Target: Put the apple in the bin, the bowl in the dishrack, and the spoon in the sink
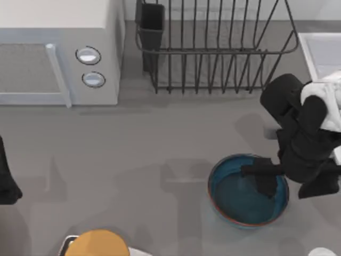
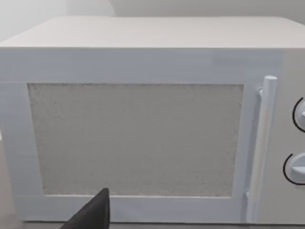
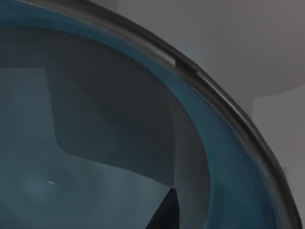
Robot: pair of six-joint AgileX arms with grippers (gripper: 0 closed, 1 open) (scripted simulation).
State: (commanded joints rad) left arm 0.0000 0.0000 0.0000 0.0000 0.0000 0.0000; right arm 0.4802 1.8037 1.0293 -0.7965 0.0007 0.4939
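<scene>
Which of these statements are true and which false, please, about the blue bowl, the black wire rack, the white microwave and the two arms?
1. The blue glazed bowl with the reddish-brown rim stands inside the black wire dishrack. False: it stands on the grey table, in front of the rack.
2. The right gripper is over the bowl's inside. True.
3. The white boxy microwave has two round knobs. True.
4. The microwave door is open. False: it is closed.
5. The left arm reaches into the bowl. False: it is at the table's left edge.
</scene>
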